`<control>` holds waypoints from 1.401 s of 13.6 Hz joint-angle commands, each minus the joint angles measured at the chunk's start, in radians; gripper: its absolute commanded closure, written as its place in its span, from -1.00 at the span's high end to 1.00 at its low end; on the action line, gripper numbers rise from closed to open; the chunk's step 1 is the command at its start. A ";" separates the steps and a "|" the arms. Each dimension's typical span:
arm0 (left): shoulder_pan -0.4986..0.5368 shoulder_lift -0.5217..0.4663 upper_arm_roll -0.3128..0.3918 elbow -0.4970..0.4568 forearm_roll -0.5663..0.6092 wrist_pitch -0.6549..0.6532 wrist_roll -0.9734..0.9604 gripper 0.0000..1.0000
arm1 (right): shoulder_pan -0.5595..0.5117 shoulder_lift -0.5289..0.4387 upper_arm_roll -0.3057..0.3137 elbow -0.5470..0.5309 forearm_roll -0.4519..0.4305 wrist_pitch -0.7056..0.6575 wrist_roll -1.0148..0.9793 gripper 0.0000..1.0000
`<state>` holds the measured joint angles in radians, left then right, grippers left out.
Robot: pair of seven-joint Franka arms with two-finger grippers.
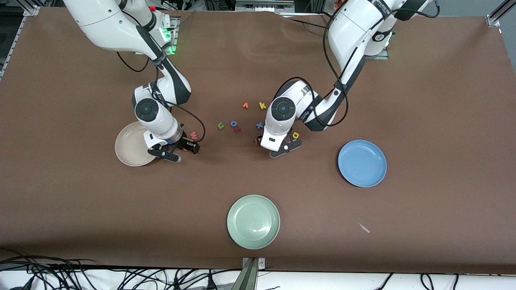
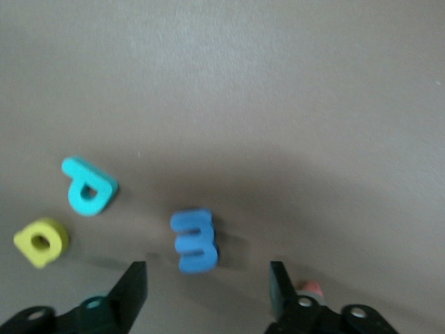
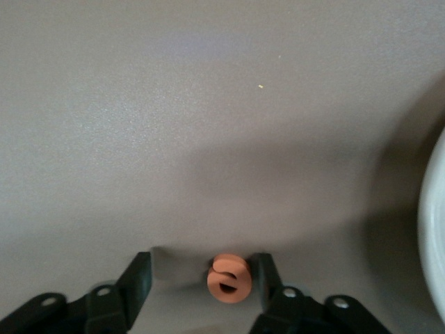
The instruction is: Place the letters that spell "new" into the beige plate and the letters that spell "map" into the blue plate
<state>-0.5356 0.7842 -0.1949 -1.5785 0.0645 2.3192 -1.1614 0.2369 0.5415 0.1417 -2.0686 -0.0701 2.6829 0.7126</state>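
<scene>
Left gripper (image 2: 207,282) open astride flat blue m (image 2: 195,240); right gripper (image 3: 201,277) open, touching orange e (image 3: 229,278).

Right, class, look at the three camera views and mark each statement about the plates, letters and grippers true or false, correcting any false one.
1. The beige plate already holds a letter. False: it holds none.
2. The orange e lies between the right gripper fingers. True.
3. The blue m is in the blue plate. False: it lies on the table at the left gripper.
4. The teal p lies beside the yellow a. True.
5. The pale green plate holds three letters. False: it holds none.
</scene>
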 commanded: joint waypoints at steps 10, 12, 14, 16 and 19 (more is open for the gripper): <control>0.006 0.003 0.005 0.012 0.067 -0.004 -0.031 -1.00 | 0.001 0.005 -0.013 -0.031 -0.037 0.068 -0.021 -0.67; 0.038 -0.040 0.003 0.032 0.069 -0.082 -0.018 -1.00 | -0.002 -0.011 -0.024 -0.021 -0.037 0.036 -0.068 -0.67; 0.088 -0.104 -0.003 0.031 0.067 -0.191 0.116 -1.00 | -0.007 -0.032 -0.031 0.010 -0.037 -0.038 -0.123 -0.67; 0.137 -0.160 0.002 0.031 0.067 -0.315 0.256 -1.00 | -0.008 -0.061 -0.057 0.056 -0.039 -0.153 -0.204 -0.67; 0.235 -0.203 0.002 0.029 0.067 -0.395 0.466 -1.00 | -0.011 -0.103 -0.109 0.108 -0.037 -0.313 -0.390 -0.64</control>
<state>-0.3567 0.6188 -0.1837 -1.5217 0.1012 1.9634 -0.8192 0.2302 0.4781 0.0600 -1.9752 -0.0969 2.4536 0.4296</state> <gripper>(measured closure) 0.727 0.692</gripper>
